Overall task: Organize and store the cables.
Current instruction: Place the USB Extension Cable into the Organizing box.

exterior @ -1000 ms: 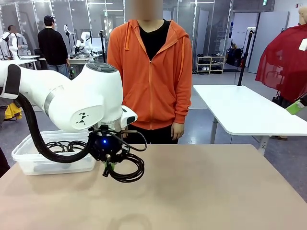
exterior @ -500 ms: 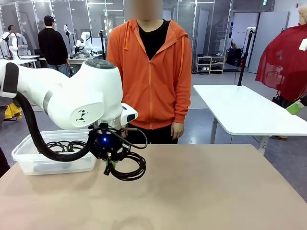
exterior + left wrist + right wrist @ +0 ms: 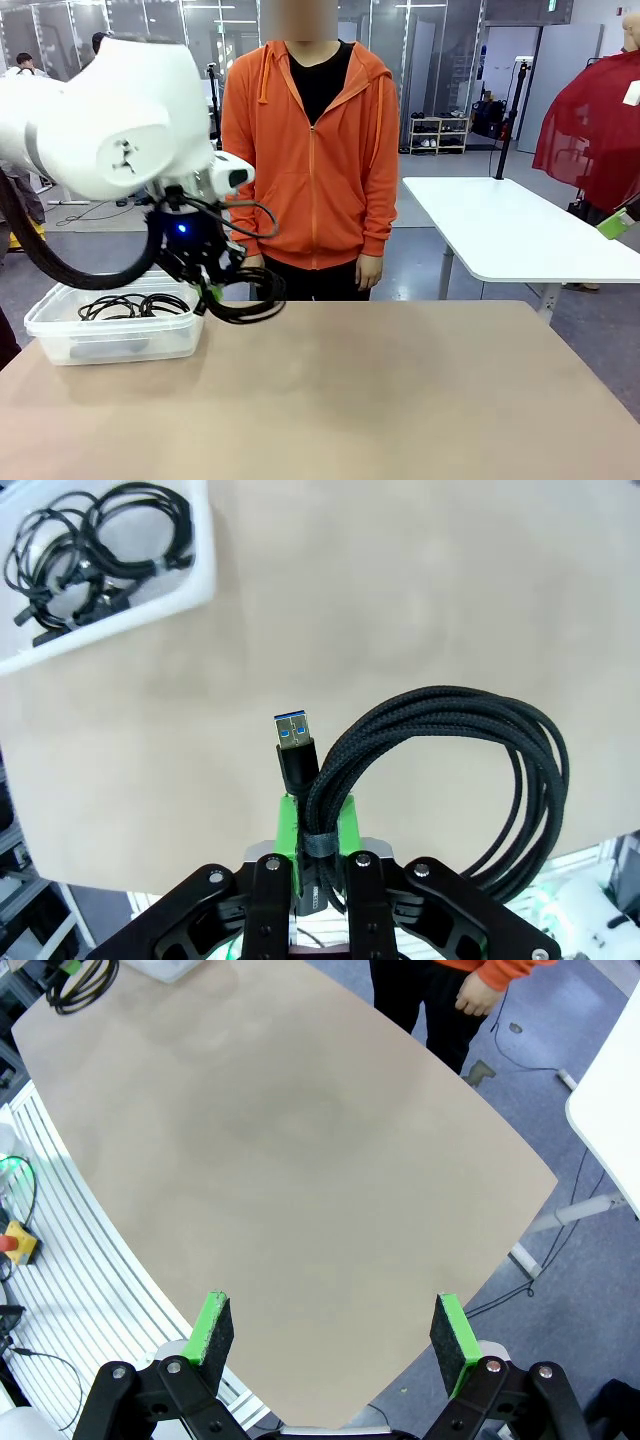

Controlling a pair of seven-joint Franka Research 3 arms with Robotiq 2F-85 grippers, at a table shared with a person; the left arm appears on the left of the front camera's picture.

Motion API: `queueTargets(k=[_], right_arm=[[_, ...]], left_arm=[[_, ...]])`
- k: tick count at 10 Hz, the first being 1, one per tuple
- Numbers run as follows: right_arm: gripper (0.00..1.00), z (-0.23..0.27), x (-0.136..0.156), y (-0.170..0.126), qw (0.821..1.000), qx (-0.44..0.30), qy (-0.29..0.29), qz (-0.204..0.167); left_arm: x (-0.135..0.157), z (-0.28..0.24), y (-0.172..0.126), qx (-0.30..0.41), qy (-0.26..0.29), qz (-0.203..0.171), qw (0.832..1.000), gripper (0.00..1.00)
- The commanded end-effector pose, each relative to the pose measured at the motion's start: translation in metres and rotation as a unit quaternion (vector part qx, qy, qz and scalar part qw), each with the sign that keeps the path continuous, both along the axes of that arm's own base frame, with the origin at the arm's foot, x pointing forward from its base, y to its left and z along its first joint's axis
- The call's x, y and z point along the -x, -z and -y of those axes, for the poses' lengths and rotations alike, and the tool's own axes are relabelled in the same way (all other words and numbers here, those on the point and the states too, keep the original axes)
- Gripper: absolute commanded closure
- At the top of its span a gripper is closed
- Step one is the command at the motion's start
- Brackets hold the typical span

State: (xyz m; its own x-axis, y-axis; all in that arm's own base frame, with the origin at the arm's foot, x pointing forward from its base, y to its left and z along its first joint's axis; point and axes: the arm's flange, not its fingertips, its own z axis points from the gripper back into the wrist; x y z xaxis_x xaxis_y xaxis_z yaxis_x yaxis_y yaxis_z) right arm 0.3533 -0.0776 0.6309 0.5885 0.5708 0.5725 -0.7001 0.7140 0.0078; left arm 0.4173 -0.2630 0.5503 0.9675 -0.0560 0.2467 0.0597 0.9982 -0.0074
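Cable (image 3: pixel 440 770), black braided coil, pinched at its tie by left claw (image 3: pixel 318 825) above the surface beside the bin (image 3: pixel 60 335), apparently for stowing; right claw (image 3: pixel 333 1332) spread, idle.

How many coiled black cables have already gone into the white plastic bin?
About 3, overlapping in the white plastic bin; tangled black cable coils, so more may hide. Another braided black coil hangs from the left gripper.

Wide bare worktop (image 3: pixel 420 390) in the middle and right, clear plastic box (image 3: pixel 110 335) with cables (image 3: pixel 130 305) at the left edge, left arm (image 3: pixel 110 120) above the box, person (image 3: pixel 312 150) at the far side
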Motion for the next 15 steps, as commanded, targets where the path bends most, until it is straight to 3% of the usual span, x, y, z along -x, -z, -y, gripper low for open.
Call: queueTargets(k=[1,2,4,7,9,15], right_arm=[[0.00,0.000,0.002,0.000,1.000,0.004,-0.002,-0.002],[0.00,0.000,0.002,0.000,1.000,0.004,-0.002,-0.002],[0.00,0.000,0.002,0.000,1.000,0.004,-0.002,-0.002],[0.00,0.000,0.002,0.000,1.000,0.004,-0.002,-0.002],[0.00,0.000,0.002,0.000,1.000,0.004,-0.002,-0.002],[0.00,0.000,0.002,0.000,1.000,0.004,-0.002,-0.002]], left_arm=[[-0.021,-0.040,-0.004,0.002,0.063,-0.016,0.998,0.83],[-0.031,-0.062,-0.006,-0.014,0.066,-0.009,0.998,0.83],[-0.050,-0.120,-0.012,-0.014,0.014,-0.007,1.000,0.83],[-0.060,-0.189,-0.018,0.029,-0.012,-0.004,0.999,0.83],[-0.060,-0.200,-0.019,0.027,-0.038,-0.002,0.999,0.83],[-0.065,-0.197,-0.015,0.014,-0.033,-0.001,0.999,0.83]])
